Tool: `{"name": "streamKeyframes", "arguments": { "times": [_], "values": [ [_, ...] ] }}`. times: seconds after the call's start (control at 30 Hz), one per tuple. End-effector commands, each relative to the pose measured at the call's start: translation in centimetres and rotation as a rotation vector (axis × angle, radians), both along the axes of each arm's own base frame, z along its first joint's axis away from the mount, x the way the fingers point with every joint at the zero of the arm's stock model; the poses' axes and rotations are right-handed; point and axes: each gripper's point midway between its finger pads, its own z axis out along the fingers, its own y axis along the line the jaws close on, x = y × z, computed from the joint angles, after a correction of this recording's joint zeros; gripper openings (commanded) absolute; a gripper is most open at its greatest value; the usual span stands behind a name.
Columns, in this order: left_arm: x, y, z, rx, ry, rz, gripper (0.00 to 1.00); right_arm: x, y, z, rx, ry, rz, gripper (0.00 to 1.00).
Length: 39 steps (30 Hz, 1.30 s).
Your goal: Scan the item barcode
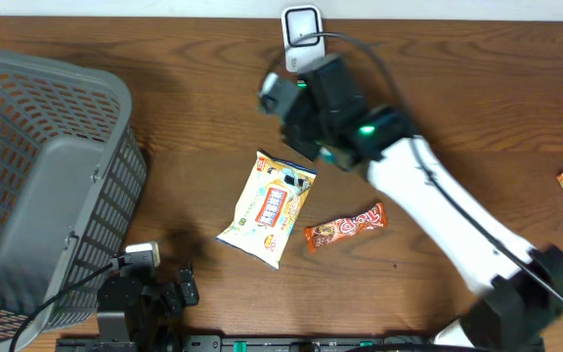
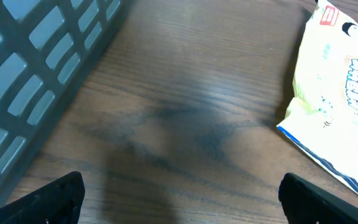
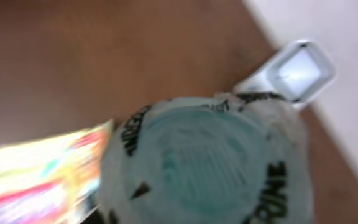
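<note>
Right wrist view, blurred: round pale item (image 3: 210, 162), black lettering unreadable, held clamped by right gripper (image 1: 283, 104), fingers hidden, just near of barcode scanner (image 3: 294, 68) at table's far edge. Left gripper (image 2: 185, 198) released, fingertips cropped.

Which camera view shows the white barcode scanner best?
The overhead view: the white barcode scanner is sharp and nearly whole at the far edge of the table. The right wrist view shows the scanner blurred, partly hidden behind the held round pack. The left wrist view does not show it.
</note>
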Motion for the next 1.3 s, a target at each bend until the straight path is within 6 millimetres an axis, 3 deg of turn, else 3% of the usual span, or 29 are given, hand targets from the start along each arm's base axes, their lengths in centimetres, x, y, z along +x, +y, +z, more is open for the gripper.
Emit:
{"name": "streamKeyframes", "arguments": {
  "times": [0.0,0.17,0.37,0.6,0.7,0.83,1.0,1.13,1.27],
  "values": [
    [-0.2,0.1,0.1,0.002,0.001,0.004,1.00,5.8,-3.5,-1.7,-0.230,-0.204,-0.224,0.01],
    [-0.2,0.1,0.1,0.002,0.000,0.004,1.00,10.9,-3.5,-3.4,-0.333,-0.398,-0.331,0.01],
    [-0.2,0.1,0.1,0.002,0.000,0.004,1.00,15.9,-2.2,-2.4,-0.418,-0.614,-0.382,0.01],
    [-0.2,0.1,0.1,0.002,0.001,0.004,1.00,22.3,0.1,-0.3,-0.393,-0.740,-0.413,0.01],
    [-0.2,0.1,0.1,0.002,0.001,0.004,1.00,24.4,1.0,-0.4,-0.435,-0.785,-0.395,0.01],
    [-0.2,0.1,0.1,0.002,0.000,0.004,1.00,26.3,1.2,-2.3,-0.539,-0.815,-0.342,0.01],
    [-0.2,0.1,0.1,0.002,0.000,0.004,1.00,27.1,0.8,-3.7,-0.566,-0.814,-0.305,0.01],
    [-0.2,0.1,0.1,0.002,0.000,0.004,1.00,27.7,-1.1,-2.6,-0.612,-0.843,-0.347,0.01],
    [-0.2,0.1,0.1,0.002,0.000,0.004,1.00,27.4,-1.2,0.0,-0.570,-0.872,-0.386,0.01]
  ]
}}
